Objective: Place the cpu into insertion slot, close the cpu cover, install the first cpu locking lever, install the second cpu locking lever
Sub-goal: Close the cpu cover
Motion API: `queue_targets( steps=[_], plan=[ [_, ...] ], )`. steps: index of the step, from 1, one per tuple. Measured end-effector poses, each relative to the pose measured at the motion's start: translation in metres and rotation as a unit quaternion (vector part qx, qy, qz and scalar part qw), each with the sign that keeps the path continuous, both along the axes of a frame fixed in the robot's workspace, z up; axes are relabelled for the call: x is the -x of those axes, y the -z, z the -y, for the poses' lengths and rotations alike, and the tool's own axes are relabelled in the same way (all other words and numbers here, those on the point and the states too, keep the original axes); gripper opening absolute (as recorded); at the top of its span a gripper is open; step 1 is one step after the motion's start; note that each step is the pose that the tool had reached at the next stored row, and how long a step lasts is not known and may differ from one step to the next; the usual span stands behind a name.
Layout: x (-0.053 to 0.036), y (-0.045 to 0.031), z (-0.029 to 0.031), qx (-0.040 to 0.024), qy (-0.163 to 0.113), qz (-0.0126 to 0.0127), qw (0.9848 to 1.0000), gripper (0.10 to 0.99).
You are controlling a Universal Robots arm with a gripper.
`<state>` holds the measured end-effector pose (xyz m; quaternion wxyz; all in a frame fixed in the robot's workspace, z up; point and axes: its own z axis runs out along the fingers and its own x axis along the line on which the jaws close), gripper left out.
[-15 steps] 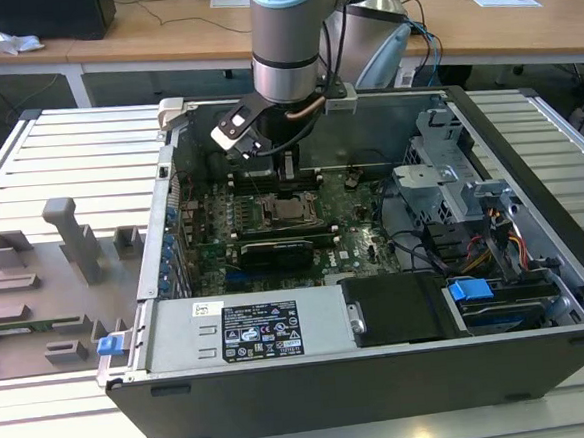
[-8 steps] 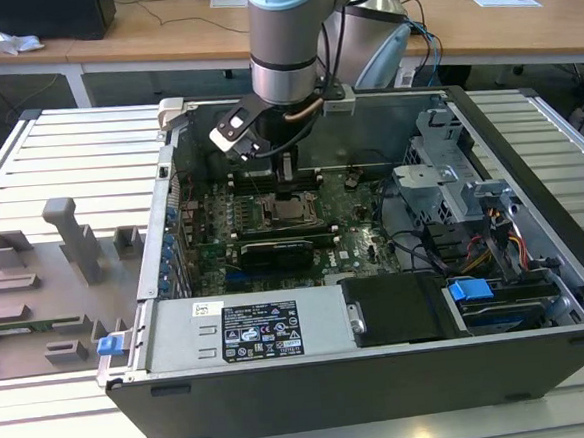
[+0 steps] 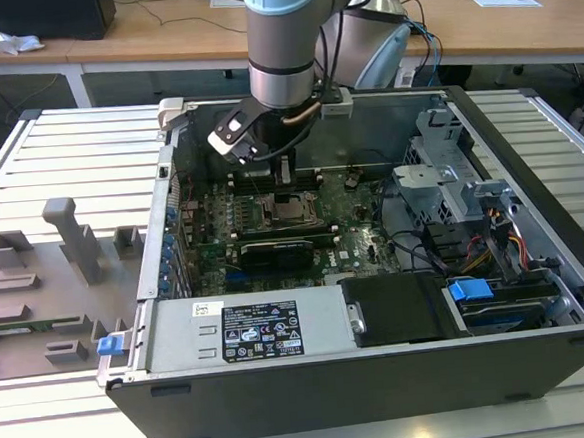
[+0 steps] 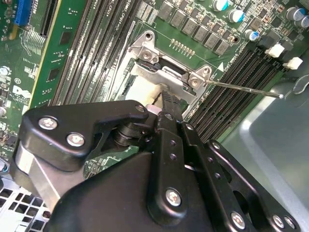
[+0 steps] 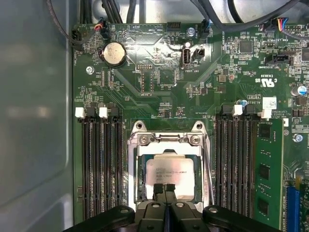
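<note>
- Slatted table (image 3: 66,145): carries the open case (image 3: 383,373), which fills the centre and the exterior view's right. Grey fixtures (image 3: 73,234) sit on the exterior view's left.
- Arm (image 3: 279,39): comes down from the top centre of the exterior frame into the case.
- Green board (image 3: 357,209): lies flat on the case floor, mid-frame.
- Gripper (image 3: 284,174): hangs right over the slot. In the first wrist view (image 5: 164,189) the two fingertips are pressed together with nothing between them, and the tips rest on the near edge of the cpu. The second wrist view (image 4: 166,99) shows the same tip down at the socket.
- RAM slots (image 5: 99,164): long black rows flank the socket on both sides. One green stick (image 5: 268,169) is fitted.
- Slot (image 5: 133,164): silver rim, just below centre in the exterior frame (image 3: 291,209).
- Cpu (image 5: 170,174): seated flat inside the slot with its metal top up. It is square, and its edges run parallel to the rim and the RAM rows.
- Lever (image 4: 241,88): thin rod sticking out from a socket corner across the RAM rows.
</note>
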<state>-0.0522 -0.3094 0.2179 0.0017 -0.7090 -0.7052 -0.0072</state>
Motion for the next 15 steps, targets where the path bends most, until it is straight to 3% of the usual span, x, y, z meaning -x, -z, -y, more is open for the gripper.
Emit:
queue_targets(
  steps=[7, 9, 10, 11, 14, 15],
  plan=[
    [0.0026, 0.0103, 0.0001, 0.0001, 0.000, -0.0001, 1.0000, 0.106],
    [0.0084, 0.0106, 0.0000, 0.0000, 0.000, 0.0000, 1.0000, 0.106],
    [0.0201, 0.0106, 0.0000, 0.0000, 0.000, 0.0011, 1.0000, 0.106],
    [0.0247, 0.0120, 0.0001, -0.0002, 0.000, 0.0011, 1.0000, 0.106],
    [0.0247, 0.0119, 0.0000, -0.0012, 0.000, 0.0013, 1.0000, 0.106],
    [0.0224, 0.0078, 0.0000, -0.0015, 0.000, 0.0011, 1.0000, 0.106]
  ],
)
